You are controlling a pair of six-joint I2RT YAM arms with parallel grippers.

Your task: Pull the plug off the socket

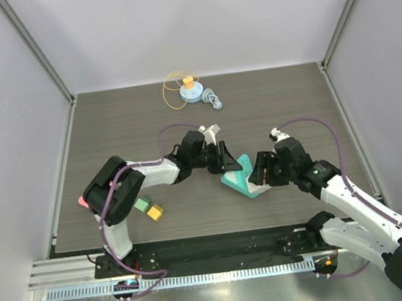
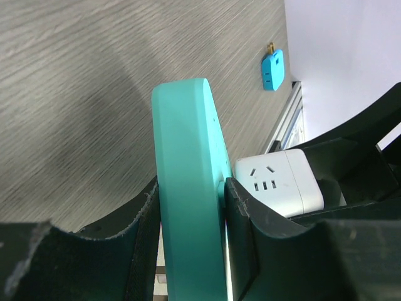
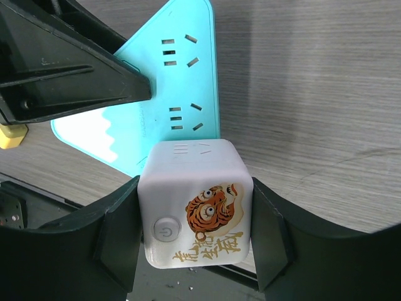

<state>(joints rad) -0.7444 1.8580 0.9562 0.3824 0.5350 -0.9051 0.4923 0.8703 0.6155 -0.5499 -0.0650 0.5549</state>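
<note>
White cube plug [image 3: 195,210]: rounded corners, orange tiger print with gold characters on the near face, round power button at 9 o'clock of the print, outlet slots on the top face. Sits against the face of a teal power strip [image 3: 169,94], flat and rounded, two outlet groups bare at 12 o'clock of the cube. Can't tell whether the pins are fully seated.

Held in the right gripper [image 3: 195,233]: about half open, one black finger at 3 o'clock and one at 9 o'clock, both flat on the cube's side faces. Cube fills the gap between them.

Strip pinched on edge by the left gripper [image 2: 191,210]: about a third open, pads on the two broad faces, thin teal body standing upright between them in the left wrist view, cube just at 3 o'clock of it.

In the top view: strip and cube near the middle of the wooden table [image 1: 112,131], between the two wrists, left gripper at 10 o'clock of the strip, right gripper at 3 o'clock. Green block [image 1: 142,204] and yellow block [image 1: 154,212] close together, toward 8 o'clock.
</note>
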